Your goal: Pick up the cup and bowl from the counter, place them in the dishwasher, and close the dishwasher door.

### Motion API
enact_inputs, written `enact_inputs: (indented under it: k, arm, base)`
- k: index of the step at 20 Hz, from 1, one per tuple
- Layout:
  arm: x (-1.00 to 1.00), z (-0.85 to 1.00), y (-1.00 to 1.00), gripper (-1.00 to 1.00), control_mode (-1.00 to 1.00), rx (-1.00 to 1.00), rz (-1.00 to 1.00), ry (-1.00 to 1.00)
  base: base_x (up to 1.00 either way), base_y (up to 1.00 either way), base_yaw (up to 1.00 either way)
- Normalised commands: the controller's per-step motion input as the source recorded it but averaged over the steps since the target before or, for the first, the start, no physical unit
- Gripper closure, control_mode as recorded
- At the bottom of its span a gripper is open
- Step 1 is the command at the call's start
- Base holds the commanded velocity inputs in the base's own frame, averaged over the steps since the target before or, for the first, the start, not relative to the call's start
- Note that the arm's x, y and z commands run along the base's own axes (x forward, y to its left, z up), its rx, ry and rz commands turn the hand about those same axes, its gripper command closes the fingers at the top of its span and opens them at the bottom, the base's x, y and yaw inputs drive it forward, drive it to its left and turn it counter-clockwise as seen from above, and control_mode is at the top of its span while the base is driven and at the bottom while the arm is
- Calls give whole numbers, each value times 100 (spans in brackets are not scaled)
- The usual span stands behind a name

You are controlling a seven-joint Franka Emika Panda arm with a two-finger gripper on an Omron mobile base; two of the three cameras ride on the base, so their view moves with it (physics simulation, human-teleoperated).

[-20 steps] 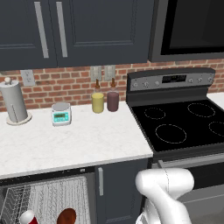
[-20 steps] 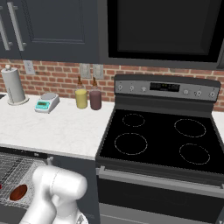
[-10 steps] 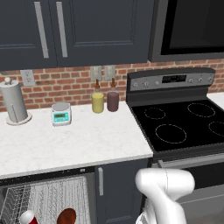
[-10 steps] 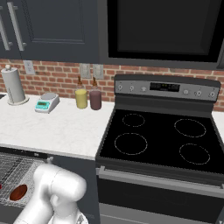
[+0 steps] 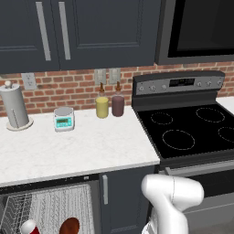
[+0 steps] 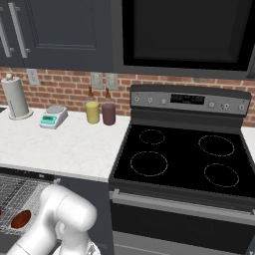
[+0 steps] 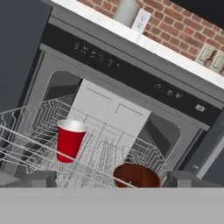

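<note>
Since cup (image 7: 70, 140) and bowl (image 7: 136, 176) both sat in the dishwasher (image 7: 131, 78) rack (image 7: 105, 153), gripper (image 7: 111, 178) hung above w/ jaws wide open, holding nothing; prob just door close was left.

A white marble-look counter (image 5: 82, 153) runs under a brick wall. On it stand a paper-towel holder (image 5: 15, 106) at the far left, a small scale (image 5: 64, 119), and a yellow bottle (image 5: 102, 105) beside a purple bottle (image 5: 118, 103). Below, the dishwasher's wire rack (image 7: 100, 151) carries an upright red cup (image 7: 69, 140) and a brown bowl (image 7: 136, 176), apart.
</note>
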Motion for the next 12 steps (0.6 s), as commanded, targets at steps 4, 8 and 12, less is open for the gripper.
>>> enact_inputs:
  k: [4, 8, 12]
  arm:
    - [-97, -83, 49, -100, -100, -5, 0, -19]
    - [-86, -43, 68, -100, -100, -5, 0, -23]
    - [-8, -95, 24, -100, -100, -10, 0, -22]
  base:
    - [0, 0, 0]
    - [0, 0, 0]
    - [0, 0, 0]
